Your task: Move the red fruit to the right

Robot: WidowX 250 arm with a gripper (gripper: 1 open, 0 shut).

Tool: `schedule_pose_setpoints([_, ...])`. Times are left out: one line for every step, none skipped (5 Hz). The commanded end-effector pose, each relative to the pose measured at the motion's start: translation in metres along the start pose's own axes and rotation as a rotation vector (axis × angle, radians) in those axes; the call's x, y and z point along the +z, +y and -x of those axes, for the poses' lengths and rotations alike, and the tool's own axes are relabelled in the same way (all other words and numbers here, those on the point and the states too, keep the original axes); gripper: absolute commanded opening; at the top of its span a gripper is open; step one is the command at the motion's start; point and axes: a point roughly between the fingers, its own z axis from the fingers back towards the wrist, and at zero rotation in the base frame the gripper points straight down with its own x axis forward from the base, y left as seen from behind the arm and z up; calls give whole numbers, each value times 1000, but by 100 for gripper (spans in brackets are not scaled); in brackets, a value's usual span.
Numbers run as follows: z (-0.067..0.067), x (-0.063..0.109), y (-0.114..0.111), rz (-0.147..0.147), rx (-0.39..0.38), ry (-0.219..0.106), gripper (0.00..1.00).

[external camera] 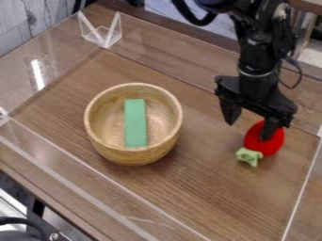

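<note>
Red fruit (263, 141) partly behind open hand (253, 117).

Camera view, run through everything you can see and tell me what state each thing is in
gripper: open, pointing down, one finger in front of the red fruit, the other off to its left, not clamped on it.
red fruit: lying on the table at the right, green stem end toward the camera.
wooden bowl: upright on the table, holding the green block.
green block: lying flat inside the bowl.
table: wood surface, enclosed by clear walls.
</note>
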Motion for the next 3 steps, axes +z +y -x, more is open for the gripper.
schedule_pose_setpoints([-1,13,-5,-17,29,-46,100])
schedule_pose_setpoints([12,15,-15,-28,70,-43,100])
schedule_pose_setpoints([12,35,-28,-37,112,-55,100])
